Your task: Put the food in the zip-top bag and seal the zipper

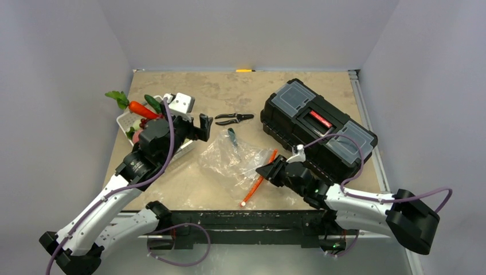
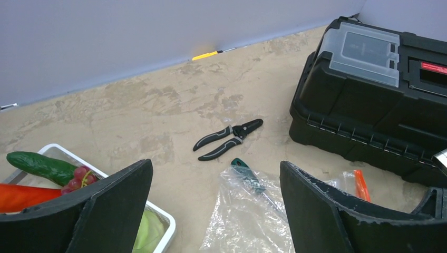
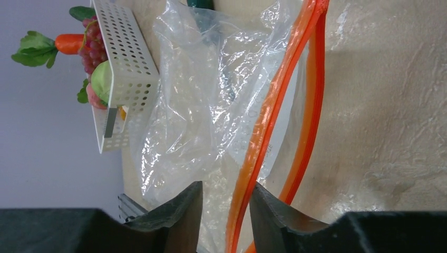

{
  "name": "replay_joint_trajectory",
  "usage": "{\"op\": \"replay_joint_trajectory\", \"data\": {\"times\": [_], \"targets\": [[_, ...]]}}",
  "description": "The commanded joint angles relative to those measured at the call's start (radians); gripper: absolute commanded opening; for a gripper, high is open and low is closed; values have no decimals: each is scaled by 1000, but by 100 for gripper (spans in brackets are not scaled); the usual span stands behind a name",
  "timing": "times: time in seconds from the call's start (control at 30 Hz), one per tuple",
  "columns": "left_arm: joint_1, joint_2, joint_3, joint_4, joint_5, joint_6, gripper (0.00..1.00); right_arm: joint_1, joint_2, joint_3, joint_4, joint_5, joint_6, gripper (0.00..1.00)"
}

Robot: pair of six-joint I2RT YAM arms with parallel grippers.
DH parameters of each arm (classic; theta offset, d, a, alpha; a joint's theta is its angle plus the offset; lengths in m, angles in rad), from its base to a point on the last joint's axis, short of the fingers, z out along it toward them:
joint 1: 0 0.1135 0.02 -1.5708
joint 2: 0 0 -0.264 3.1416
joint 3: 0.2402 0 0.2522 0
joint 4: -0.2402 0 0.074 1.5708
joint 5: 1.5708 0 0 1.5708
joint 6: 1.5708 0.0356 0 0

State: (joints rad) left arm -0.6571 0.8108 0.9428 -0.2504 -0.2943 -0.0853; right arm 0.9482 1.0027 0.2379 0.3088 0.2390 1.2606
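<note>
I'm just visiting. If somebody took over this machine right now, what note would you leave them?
Left claw: open, empty, beside the white basket.
Right claw: open, straddling the zipper, not clamped.
Food: in the basket.
Zip-top bag: flat, mouth open, no food inside.
Done: nothing bagged.
Left: bag the food, seal the zipper.

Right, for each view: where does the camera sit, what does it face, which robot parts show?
Top external: above, behind the bases, looking down on the table; left arm, right arm show.
Left wrist: over the basket, facing pliers and toolbox; left fingers open.
Right wrist: low, facing the zip-top bag; right fingers flank its zipper.
Shared: bag and basket, all three.
</note>
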Motion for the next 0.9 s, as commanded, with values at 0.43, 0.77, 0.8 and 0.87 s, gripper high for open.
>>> {"op": "replay_joint_trajectory", "data": {"times": [0.43,0.77,0.8,0.87], "targets": [[-7,-10,23,68,285,6,82,35,-29,269,-36,-86,-127,0],[-76,20,11,93,417,71,83,35,46,627,-456,133,92,0],[-91,24,9,90,399,108,83,36,58,654,-483,129,120,0],[-120,44,10,73,355,163,83,35,75,694,-497,140,137,0]]}}
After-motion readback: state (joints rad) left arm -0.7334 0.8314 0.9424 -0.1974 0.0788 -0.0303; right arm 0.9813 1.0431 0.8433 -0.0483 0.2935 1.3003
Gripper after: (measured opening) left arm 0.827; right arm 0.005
